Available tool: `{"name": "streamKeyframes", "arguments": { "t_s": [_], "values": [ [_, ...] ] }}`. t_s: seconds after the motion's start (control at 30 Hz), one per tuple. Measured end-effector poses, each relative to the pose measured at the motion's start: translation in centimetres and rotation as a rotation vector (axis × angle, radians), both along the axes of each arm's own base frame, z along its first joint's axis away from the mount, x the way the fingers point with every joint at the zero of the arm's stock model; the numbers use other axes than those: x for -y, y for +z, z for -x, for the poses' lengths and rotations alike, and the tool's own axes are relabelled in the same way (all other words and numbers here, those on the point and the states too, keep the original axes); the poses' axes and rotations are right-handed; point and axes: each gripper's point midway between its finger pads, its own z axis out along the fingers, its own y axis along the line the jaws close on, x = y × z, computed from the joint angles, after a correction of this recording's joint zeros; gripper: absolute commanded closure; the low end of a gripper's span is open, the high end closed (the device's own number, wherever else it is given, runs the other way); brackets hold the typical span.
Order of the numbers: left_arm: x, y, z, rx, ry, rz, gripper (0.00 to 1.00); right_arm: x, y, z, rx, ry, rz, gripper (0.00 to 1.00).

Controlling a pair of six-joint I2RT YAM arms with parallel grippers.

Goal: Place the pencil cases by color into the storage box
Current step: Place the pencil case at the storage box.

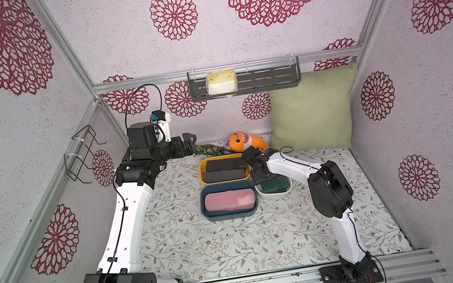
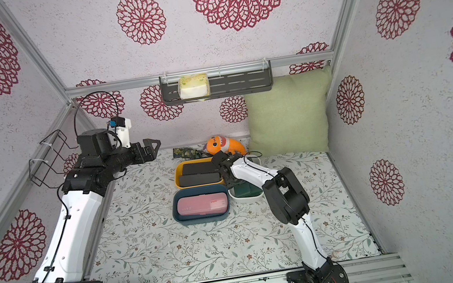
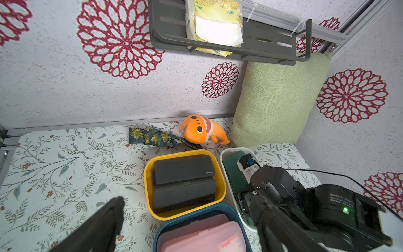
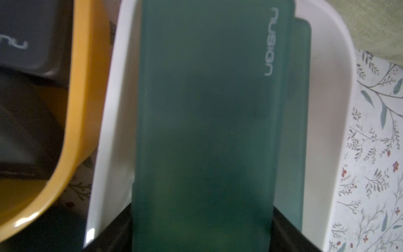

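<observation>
Left claw (image 1: 193, 144) hangs high over the far-left part of the surface (image 1: 205, 252). Fingers spread wide, nothing btwn them: released. It is well apart from the tubs.

Right claw (image 1: 258, 178) is down in the white tub (image 1: 276, 195), just right of centre. In the right wrist view the top green case (image 4: 205, 120), w/ pale "nusign" lettering, fills most of the frame and lies lengthways in the tub. Black claw parts show at both its long edges. Can't tell whether the claw is clenched on it or has let go. A 2nd green case (image 4: 298, 109) peeks out from under it, toward one tub wall. In both top views the arm hides most of the tub, and only a patch of the green cases (image 1: 274, 184) shows at its near end.

Other pencil cases:
- Black cases (image 1: 225, 170) are in the yellow tub (image 1: 202, 173), far centre. At least two show, lying flat w/ long sides touching.
- Pink cases (image 1: 230, 202) are stacked flat in the blue tub (image 1: 230, 216), on the near side of the yellow tub, the two tubs touching.
- The white tub sits just beside both, on the right.

Elsewhere:
- An orange plush (image 1: 239, 142) & a dark floral fabric bundle (image 1: 209, 149) lie by the far wall.
- A green pillow (image 1: 315, 110) is propped in the far-right corner.
- A grey shelf (image 1: 268, 81) on the far wall holds a tissue pack (image 1: 221, 82).
</observation>
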Motion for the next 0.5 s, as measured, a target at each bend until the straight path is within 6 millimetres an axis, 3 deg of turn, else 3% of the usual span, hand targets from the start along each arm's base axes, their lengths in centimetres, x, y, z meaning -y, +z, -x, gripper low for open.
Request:
{"name": "streamKeyframes", "arguments": {
  "t_s": [0.2, 0.5],
  "values": [
    [0.25, -0.28, -0.3, -0.01, -0.011, 0.004, 0.03, 0.05, -0.03, -0.06, -0.003, -0.002, -0.006, 0.11],
    [0.44, 0.05, -0.26, -0.005, -0.022, 0.01, 0.03, 0.18, -0.01, -0.12, -0.003, -0.004, -0.007, 0.09]
  ]
}}
